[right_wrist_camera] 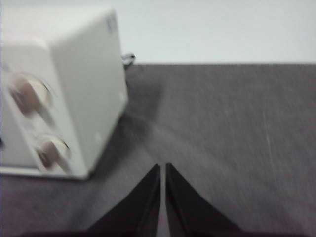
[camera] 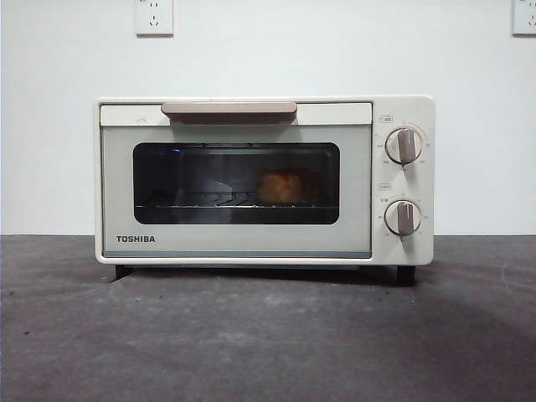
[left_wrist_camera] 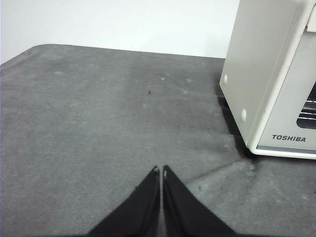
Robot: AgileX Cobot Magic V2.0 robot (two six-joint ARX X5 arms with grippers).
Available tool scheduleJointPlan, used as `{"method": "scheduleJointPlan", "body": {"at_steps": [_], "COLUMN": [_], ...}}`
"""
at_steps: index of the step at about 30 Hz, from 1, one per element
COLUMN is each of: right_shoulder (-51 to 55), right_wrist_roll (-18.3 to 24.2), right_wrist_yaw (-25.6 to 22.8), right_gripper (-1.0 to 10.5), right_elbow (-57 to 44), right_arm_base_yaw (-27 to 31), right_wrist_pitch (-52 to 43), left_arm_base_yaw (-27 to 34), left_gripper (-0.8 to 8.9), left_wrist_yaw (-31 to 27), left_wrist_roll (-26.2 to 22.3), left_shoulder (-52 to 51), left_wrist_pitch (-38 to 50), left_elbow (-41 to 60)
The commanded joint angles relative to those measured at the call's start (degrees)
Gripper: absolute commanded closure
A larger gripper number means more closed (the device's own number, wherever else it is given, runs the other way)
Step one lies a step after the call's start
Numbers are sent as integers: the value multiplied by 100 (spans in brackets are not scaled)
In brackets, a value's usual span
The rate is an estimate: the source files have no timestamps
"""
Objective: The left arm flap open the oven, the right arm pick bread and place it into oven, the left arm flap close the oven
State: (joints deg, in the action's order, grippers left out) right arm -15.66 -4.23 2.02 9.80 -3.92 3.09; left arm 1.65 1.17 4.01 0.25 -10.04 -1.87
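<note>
Seemingly complete: oven (camera: 264, 180) door up, bread (camera: 280, 188) on rack inside. Left gripper (left_wrist_camera: 161, 171) and right gripper (right_wrist_camera: 162, 167) clenched, empty, beside oven above bench (camera: 268, 335); hold clear.

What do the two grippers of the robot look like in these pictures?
Only the jaw tips show, in the wrist views. The left gripper has two plain black jaws, flat-sided, each tapering to a narrow point. The right gripper looks the same: two black wedge-shaped jaws. Small pale specks sit at the left tips. No cables, markings or arm links are visible, and the front view shows no arm.
</note>
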Motion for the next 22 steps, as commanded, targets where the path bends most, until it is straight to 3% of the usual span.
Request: {"method": "scheduleJointPlan", "body": {"at_steps": [1, 6, 9, 13, 22], "right_shoulder": [179, 765, 1172, 1493, 1545], "right_wrist_roll": [87, 83, 87, 398, 380], "right_wrist_yaw": [105, 107, 94, 52, -90], "right_gripper": [932, 932, 932, 932, 932], "right_elbow": [-306, -914, -922, -920, -920], "right_arm_base_yaw": [175, 343, 361, 369, 367], "right_wrist_pitch": [-166, -149, 717, 728, 697], "left_arm_base_yaw": [11, 11, 11, 11, 11], "left_gripper": [797, 797, 797, 797, 797], "left_wrist_yaw": [-31, -31, -31, -31, -31], "left_wrist_roll": [11, 11, 11, 11, 11], "left_shoulder": [-7, -7, -7, -7, -7], "left_wrist_pitch": [90, 90, 94, 101, 101], "left_elbow": [118, 118, 118, 118, 116]}}
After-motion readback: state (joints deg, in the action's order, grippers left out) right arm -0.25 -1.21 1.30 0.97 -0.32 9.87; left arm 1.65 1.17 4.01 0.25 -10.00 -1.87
